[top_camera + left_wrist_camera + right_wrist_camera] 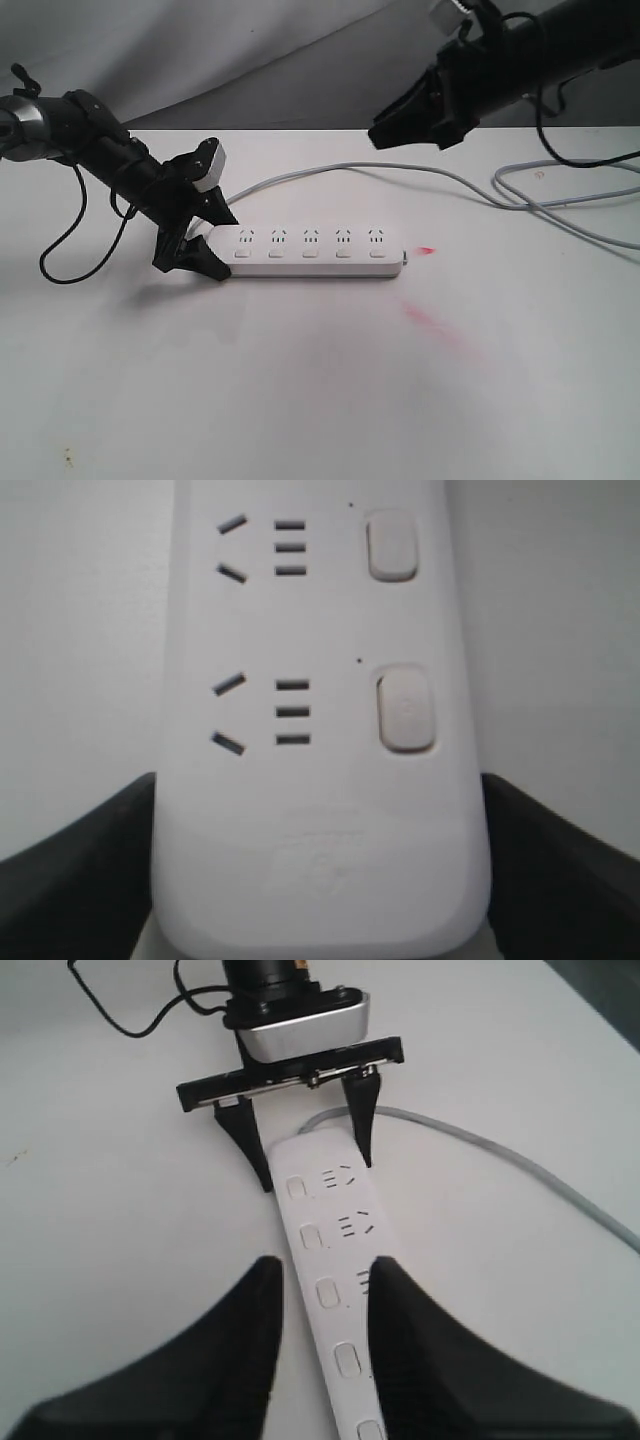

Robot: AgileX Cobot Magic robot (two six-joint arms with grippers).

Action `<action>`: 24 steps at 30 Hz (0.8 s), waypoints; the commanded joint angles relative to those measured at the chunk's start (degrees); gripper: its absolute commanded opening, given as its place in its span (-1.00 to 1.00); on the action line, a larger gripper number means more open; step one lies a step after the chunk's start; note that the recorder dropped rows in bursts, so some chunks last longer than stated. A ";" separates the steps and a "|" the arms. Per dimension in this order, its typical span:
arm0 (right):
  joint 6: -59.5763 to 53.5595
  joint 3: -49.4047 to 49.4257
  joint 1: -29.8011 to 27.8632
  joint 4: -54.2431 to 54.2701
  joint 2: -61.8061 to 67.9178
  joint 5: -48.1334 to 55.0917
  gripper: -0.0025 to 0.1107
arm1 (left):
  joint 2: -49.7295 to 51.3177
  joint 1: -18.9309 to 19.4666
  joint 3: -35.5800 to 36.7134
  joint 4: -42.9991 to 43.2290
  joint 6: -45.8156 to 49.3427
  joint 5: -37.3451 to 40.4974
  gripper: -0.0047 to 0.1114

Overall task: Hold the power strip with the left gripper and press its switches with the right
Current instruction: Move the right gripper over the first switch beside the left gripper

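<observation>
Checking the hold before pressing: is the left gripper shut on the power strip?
Apparently shut: fingers of the left gripper meet both sides of the power strip.

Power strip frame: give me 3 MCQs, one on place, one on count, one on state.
1. Where does the left gripper sit on the power strip?
A. At the end where the cord leaves
B. At the middle
C. At the end away from the cord

2. How many switches are in the row?
A. Three
B. Four
C. Five

3. What is the right gripper doing?
A. Pressing a switch
B. Hanging in the air, open, holding nothing
C. Clamped on the cord

Answers:
1 A: its fingers flank the strip's end, and the cord comes out right there.
2 C: the exterior view shows five buttons, one under each socket group.
3 B: it is off the table, and the right wrist view shows the strip through the gap between its fingers.
</observation>
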 commanded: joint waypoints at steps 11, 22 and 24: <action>1.99 -0.30 14.26 -2.70 5.45 -16.05 0.46 | 0.04 -0.17 -0.14 -0.06 -0.25 0.72 -0.48; -2.22 -0.30 17.96 -2.09 10.05 -27.74 0.49 | 0.04 -0.17 -0.14 -0.06 -0.25 0.72 -0.48; -4.35 -0.42 17.96 -0.44 10.89 -30.55 0.48 | 0.04 -0.17 -0.14 -0.06 -0.25 0.72 -0.48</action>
